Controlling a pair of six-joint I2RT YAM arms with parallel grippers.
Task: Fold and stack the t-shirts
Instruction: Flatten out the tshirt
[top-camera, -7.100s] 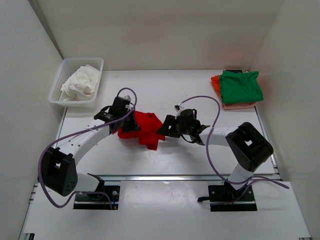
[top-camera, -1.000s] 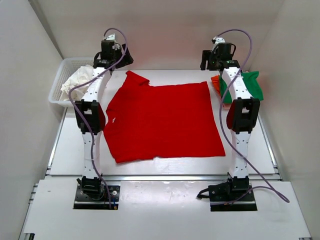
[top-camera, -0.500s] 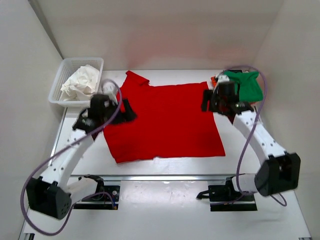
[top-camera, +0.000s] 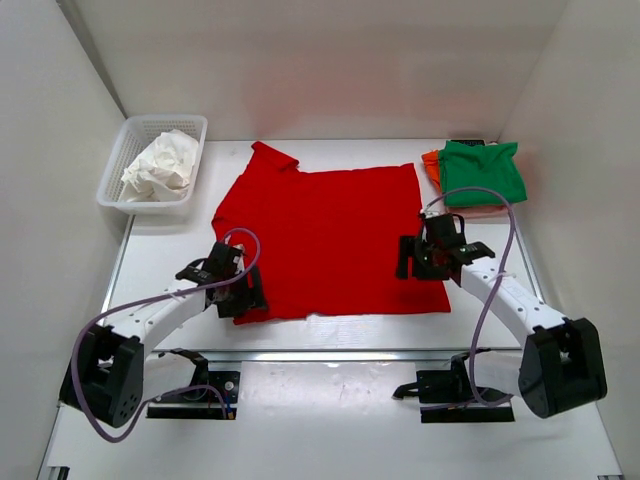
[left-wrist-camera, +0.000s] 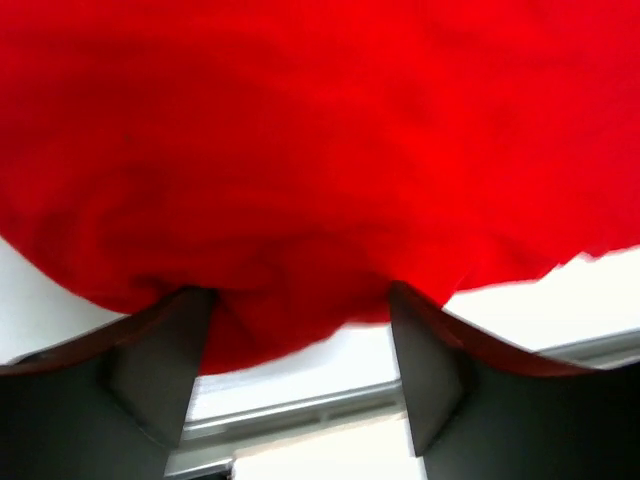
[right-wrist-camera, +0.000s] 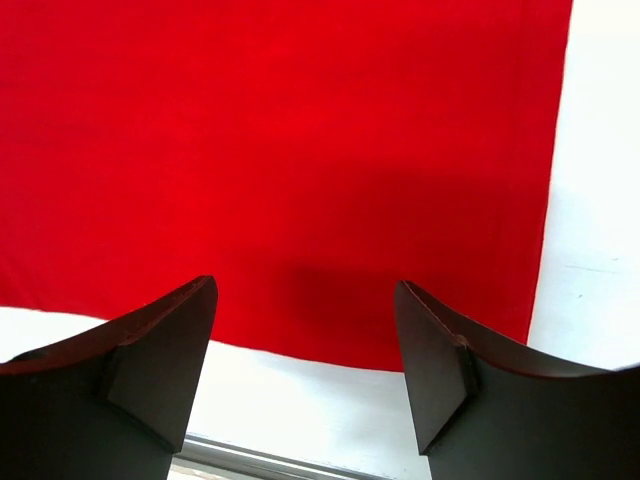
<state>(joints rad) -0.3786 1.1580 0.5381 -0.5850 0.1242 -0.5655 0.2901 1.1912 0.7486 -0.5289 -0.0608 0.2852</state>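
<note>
- White walls close in a white table (top-camera: 160, 250) on three sides, with both arm bases bolted along the near edge.
- At the rear left stands a white mesh basket (top-camera: 113, 180) holding a crumpled white cloth (top-camera: 160, 167).
- Low at the near-left corner of the cloth sits the left gripper (left-wrist-camera: 298, 295). Its fingers (left-wrist-camera: 160, 370) are spread apart, and the rumpled red hem bulges into the gap between them without being pinched.
- Spread flat across the middle of the table lies the red t-shirt (top-camera: 330, 240), one sleeve pointing toward the rear left, its near edge close to the front rail.
- Just beside the shirt's right edge, near its near-right corner, is the right gripper (right-wrist-camera: 305, 288). Its fingers (right-wrist-camera: 160, 370) are also released wide. They sit over the smooth hem, with bare table showing beyond it.
- At the rear right rests a stack of folded shirts: a green t-shirt (top-camera: 485, 172) on top, an orange t-shirt (top-camera: 431, 163) peeking out at its left, a pale pink t-shirt (top-camera: 480, 211) showing underneath.
</note>
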